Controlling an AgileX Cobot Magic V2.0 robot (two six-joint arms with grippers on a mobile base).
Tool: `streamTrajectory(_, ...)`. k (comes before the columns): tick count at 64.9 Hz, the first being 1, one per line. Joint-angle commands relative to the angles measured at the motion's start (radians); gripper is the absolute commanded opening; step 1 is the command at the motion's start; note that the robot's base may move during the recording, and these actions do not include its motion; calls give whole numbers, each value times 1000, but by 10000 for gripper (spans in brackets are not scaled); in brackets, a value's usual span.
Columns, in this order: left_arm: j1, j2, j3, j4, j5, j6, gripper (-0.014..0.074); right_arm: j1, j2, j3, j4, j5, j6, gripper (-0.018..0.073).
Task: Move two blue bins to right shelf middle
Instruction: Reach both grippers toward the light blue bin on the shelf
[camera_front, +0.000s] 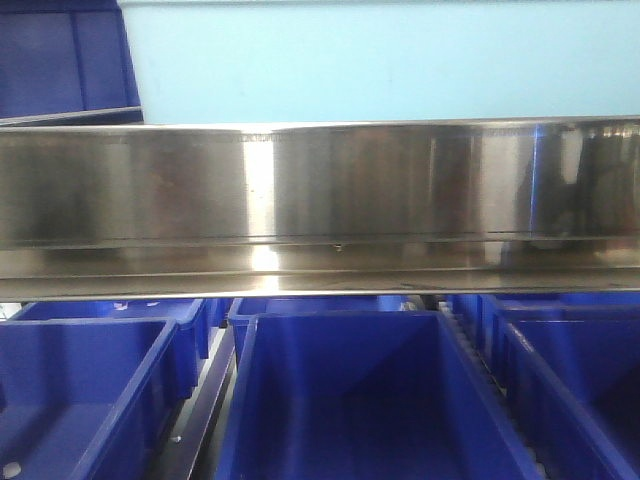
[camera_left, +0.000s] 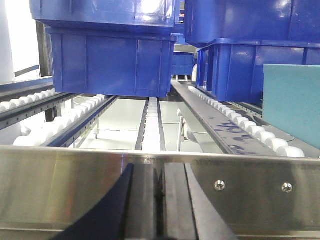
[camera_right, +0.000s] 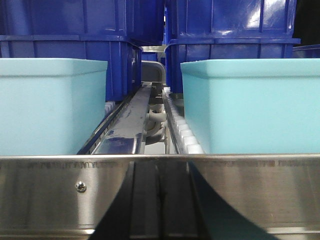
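Note:
Two pale sky-blue bins stand side by side on the roller shelf in the right wrist view, one at the left (camera_right: 50, 107) and one at the right (camera_right: 250, 107). A pale blue bin (camera_front: 380, 60) fills the top of the front view above the steel shelf rail (camera_front: 320, 190). A pale blue wall (camera_left: 292, 102) shows at the right edge of the left wrist view. My left gripper (camera_left: 160, 187) is shut and empty in front of the shelf's steel lip. My right gripper (camera_right: 160, 187) is shut and empty in front of the lip, facing the gap between the two pale bins.
Dark blue bins stand stacked at the back of the shelf (camera_right: 225, 30) and behind the empty roller lane (camera_left: 112, 60). More dark blue bins (camera_front: 370, 400) fill the level below. White roller tracks (camera_left: 250, 130) and steel rails run back along the shelf.

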Motion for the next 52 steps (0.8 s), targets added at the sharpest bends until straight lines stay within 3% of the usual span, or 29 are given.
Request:
streamTrajectory(1,-5,-5,-2,-6,-19,2,-111,1,-3,1,6,-24,-6,-162)
streamTrajectory(29,-5,-5,-2,-6,-65,2,-111,1,-3,1,6,-24,-6,-162)
streamTrajectory(52,-5,-5,-2,-34,-82,2,-111,1,-3,1,6,-139,-6,-162)
